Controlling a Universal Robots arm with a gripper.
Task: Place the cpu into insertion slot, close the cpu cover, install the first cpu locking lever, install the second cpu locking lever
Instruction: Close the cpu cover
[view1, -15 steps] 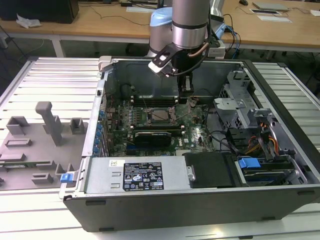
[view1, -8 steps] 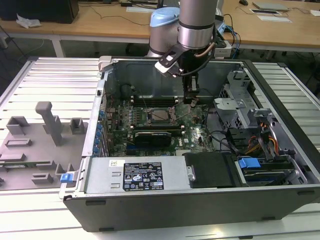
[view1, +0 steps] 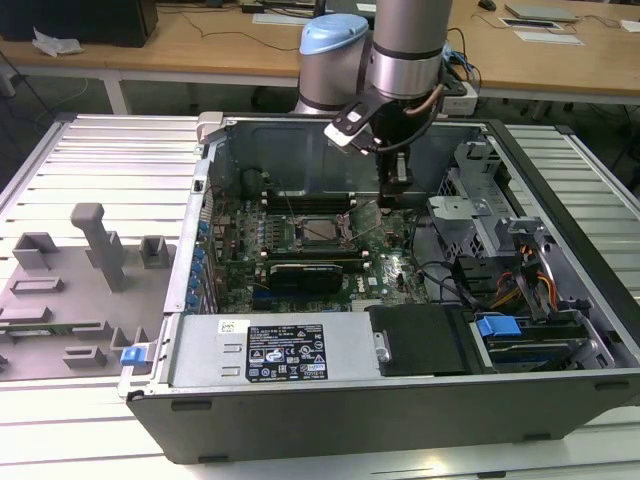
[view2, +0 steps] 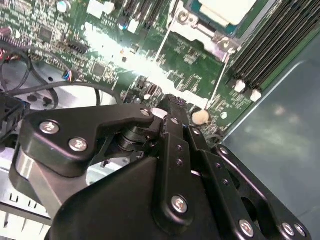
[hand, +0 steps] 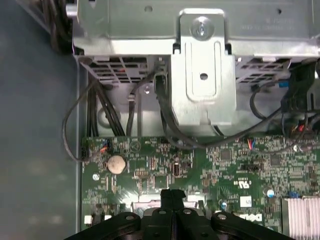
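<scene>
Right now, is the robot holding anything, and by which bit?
Nothing that shows: the fingers are pressed together with nothing between them, above the green board.

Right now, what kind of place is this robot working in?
Probably a robotics lab or workshop bench: an open computer case sits on a slotted metal table, with grey fixture blocks beside it and wooden desks behind.

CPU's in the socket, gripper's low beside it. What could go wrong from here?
1. The black gripper, shut, hangs close over the green motherboard; a small drop could scrape its tiny parts.
2. A thin silver wire lever sticks out beside the gripper in the second wrist view; a sideways move might snag or bend it.
3. That lever looks unlatched, so a knock could shift the pale silver square cpu.
</scene>
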